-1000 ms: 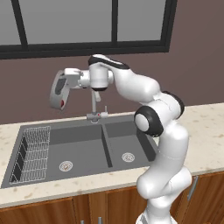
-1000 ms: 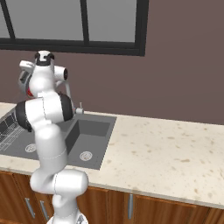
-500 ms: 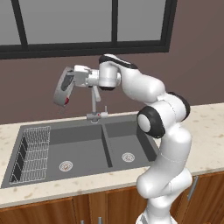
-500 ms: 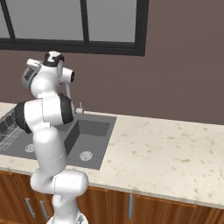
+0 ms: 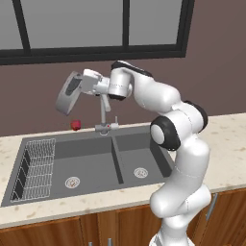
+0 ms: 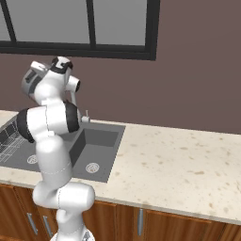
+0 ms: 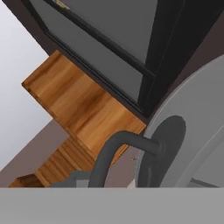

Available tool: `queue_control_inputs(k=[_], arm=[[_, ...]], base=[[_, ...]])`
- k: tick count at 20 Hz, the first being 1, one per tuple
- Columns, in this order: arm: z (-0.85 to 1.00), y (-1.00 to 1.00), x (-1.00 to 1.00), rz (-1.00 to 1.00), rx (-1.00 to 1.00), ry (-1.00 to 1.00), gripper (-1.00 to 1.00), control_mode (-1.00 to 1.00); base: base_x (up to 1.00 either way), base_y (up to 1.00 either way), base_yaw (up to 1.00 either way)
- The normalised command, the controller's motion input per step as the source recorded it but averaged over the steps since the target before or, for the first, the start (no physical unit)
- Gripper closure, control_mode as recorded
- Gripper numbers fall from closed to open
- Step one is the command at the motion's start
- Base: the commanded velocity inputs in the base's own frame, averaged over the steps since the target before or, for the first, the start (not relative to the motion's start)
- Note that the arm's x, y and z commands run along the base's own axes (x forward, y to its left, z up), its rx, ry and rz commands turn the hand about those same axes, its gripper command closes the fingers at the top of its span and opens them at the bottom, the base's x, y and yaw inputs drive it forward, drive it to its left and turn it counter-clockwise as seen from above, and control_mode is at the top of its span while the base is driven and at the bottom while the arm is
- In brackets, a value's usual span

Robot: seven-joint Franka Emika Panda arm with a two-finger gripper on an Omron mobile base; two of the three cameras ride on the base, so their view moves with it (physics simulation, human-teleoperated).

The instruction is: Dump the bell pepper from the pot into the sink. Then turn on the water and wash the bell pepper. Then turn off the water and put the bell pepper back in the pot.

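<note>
Pot (image 5: 67, 92), upper left of your left base view, hangs tipped steeply, its handle clamped in your narrowly parted gripper (image 5: 86, 81). Bell pepper (image 5: 75, 125) sits below it, above the sink (image 5: 91, 149).

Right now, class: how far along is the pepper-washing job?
Dumping is under way: the pincer holds the pot tipped steeply above the sink, and the bell pepper is out of it, mid-air near the back rim. Washing, shutting off the faucet and repotting remain.
</note>
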Motion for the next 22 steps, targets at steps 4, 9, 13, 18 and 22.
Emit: queue_control_inputs(k=[4, 9, 13, 18, 22], arm=[[0.42, 0.34, -0.20, 0.00, 0.06, -0.03, 1.00, -1.00], [0.46, 0.13, -0.69, -0.03, -0.02, -0.05, 1.00, -1.00], [0.29, 0.00, -1.00, -0.10, -0.16, -0.06, 1.00, -1.00], [0.23, 0.01, -1.00, -0.12, -0.27, -0.02, 1.00, -1.00], [0.37, 0.01, -1.00, -0.10, -0.30, 0.00, 1.00, -1.00]], base=[[0.00, 0.00, 0.00], [0.00, 0.00, 0.00], [0.00, 0.00, 0.00], [0.00, 0.00, 0.00], [0.00, 0.00, 0.00]])
